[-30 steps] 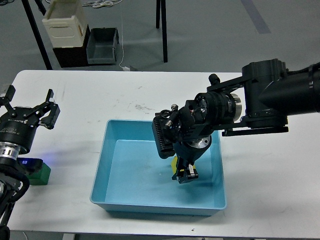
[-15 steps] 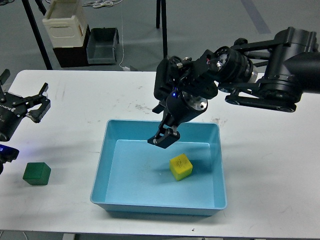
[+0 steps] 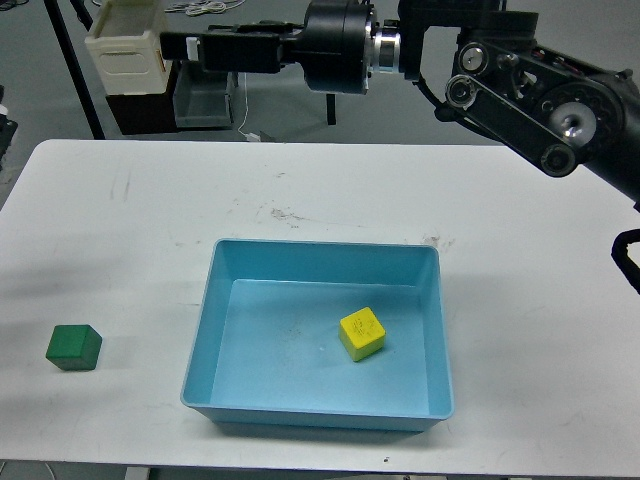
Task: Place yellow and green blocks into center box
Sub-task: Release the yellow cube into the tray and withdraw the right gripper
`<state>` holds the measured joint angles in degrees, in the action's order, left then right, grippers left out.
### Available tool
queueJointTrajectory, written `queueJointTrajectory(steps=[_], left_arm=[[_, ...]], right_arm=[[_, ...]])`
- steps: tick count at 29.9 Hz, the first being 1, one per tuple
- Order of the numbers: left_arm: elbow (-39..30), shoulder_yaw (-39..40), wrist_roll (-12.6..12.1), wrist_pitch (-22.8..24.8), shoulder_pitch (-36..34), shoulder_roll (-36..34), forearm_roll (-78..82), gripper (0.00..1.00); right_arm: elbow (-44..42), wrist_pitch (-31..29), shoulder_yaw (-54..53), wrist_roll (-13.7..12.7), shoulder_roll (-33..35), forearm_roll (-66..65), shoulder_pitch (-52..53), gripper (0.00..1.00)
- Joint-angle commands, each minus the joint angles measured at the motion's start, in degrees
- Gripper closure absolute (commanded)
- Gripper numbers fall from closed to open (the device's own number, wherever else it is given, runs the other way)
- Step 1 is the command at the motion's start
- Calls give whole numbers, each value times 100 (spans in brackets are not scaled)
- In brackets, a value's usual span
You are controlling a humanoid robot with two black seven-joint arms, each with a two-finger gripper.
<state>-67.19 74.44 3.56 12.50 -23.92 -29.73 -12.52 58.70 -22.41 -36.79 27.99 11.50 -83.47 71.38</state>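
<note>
The yellow block (image 3: 361,333) lies inside the light blue box (image 3: 203,330) at the table's centre, right of the box's middle. The green block (image 3: 73,347) sits on the white table, left of the box and apart from it. My right arm is raised across the top of the view. Its gripper (image 3: 178,46) points left, far above the table and the box, and holds nothing I can see. Its fingers are dark and cannot be told apart. My left gripper is out of view but for a dark tip at the left edge.
Beyond the table's far edge a cream crate (image 3: 126,44) on a dark box and a grey bin (image 3: 205,92) stand on the floor. Black stand legs (image 3: 327,60) rise behind the table. My right arm's thick links (image 3: 545,95) hang over the table's back right.
My right gripper has risen out of the box and swung up and left, leaving the yellow block inside. My left gripper has drawn back until only a dark tip shows at the left edge.
</note>
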Motion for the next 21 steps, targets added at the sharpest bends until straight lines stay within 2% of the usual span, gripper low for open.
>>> queueJointTrajectory(steps=[1,4,6,8,12,14,17,19,21], left_arm=[[127,0,1231,-361,-165,-164,74,2],[127,-18,2076,-651,-192,-349,319,2],[119,-18,2444,-774,-192,-393,792,5],[110,-26,2444,-819,-175,-481,1459,9],[84,-44,2444,-942,-139,-569,3347,9],[84,-53,2444,-898,-130,-587,4297,9],[49,-70,2444,-819,-130,-622,5493,0],[22,-70,2444,-557,-130,-770,6135,0],[5,-79,2444,82,-165,-964,6576,0]], right_arm=[[19,446,-460,1,-130,646,-246,0],[36,877,-689,1,-130,1173,-501,0],[63,1071,-943,1,-130,1490,-729,0],[168,1255,-1320,1,-139,1675,-1028,0],[641,1397,-2120,-662,-130,1755,-1853,0],[1071,1423,-2472,-821,-95,1747,-2354,0],[1862,1432,-3043,-1032,-51,1747,-3118,0],[2293,1432,-3412,-1304,-7,1747,-3628,0],[2636,1432,-3764,-1629,2,1755,-4085,0]])
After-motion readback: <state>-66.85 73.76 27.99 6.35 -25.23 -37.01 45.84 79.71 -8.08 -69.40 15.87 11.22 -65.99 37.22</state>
